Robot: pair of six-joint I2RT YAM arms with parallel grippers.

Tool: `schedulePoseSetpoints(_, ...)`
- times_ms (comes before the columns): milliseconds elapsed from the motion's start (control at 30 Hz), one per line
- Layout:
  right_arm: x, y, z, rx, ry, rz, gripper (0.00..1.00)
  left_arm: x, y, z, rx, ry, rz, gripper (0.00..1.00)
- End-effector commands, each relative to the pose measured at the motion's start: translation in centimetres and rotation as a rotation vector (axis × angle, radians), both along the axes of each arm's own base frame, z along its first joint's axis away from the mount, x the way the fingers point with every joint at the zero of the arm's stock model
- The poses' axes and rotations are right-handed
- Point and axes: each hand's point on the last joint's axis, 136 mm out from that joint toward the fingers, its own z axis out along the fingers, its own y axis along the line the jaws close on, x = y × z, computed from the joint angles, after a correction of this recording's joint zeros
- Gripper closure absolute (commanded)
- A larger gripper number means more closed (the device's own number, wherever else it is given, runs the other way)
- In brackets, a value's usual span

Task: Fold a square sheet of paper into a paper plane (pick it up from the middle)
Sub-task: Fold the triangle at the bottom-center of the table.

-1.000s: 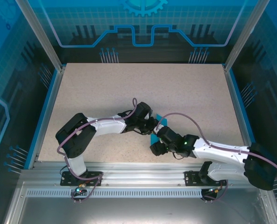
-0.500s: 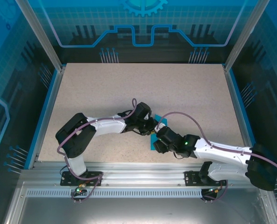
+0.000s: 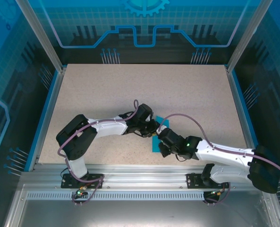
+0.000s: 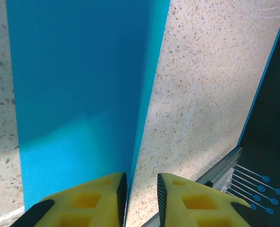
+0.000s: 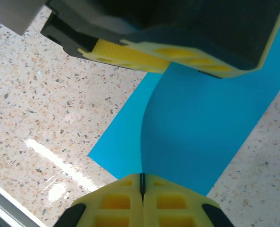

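Note:
The square sheet of paper [image 3: 156, 144] is teal-blue and lies on the speckled table between the two arms, near the front middle. My right gripper [image 5: 141, 182] is shut on a raised ridge of the paper [image 5: 201, 132], which curves up from the table into its jaws. My left gripper [image 4: 142, 187] stands slightly open over the far side of the sheet [image 4: 83, 94]; a lifted paper edge runs along its left pad, and bare table shows in the gap. The left gripper's yellow finger [image 5: 130, 56] hangs just above the sheet in the right wrist view. The paper plane is out of view.
The two wrists [image 3: 155, 132] nearly touch over the paper. A metal rail [image 3: 140, 170] runs along the table's front edge close in front of the right gripper. Blue-edged walls border the table [image 3: 130, 90], with open surface to the back and left.
My right gripper's jaws have closed onto the paper, pinching up a ridge, and it has otherwise hardly moved. The left arm has hardly moved.

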Motion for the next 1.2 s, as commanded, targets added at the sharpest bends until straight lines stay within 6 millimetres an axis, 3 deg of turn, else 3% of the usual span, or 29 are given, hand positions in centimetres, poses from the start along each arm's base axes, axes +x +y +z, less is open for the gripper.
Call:
schedulePoseSetpoints(0,-0.2,1.2,0.6,0.118,0.089,0.033,1.0,-0.1,1.0,0.3,0.041,-0.022,0.004,0.66)
schedulePoseSetpoints(167,-0.1,1.9,0.5,0.285,0.227,0.048,1.0,0.2,3.0,0.9,0.112,-0.074,0.05,0.54)
schedulePoseSetpoints(333,1.1,0.7,-0.3,0.376,0.355,-0.003,0.99,0.0,5.5,0.9,0.181,-0.117,0.108,0.49)
schedulePoseSetpoints(433,1.5,0.2,-1.0,0.396,0.419,-0.023,0.99,-0.3,6.0,1.0,0.179,-0.132,0.113,0.47)
schedulePoseSetpoints(733,2.3,-2.4,-2.6,0.361,0.522,-0.127,0.97,-1.5,3.8,1.3,0.138,-0.158,0.01,0.54)
schedulePoseSetpoints(1167,3.5,-3.0,-2.7,0.335,0.545,-0.138,0.93,-2.5,0.7,0.4,0.116,-0.137,-0.065,0.59)
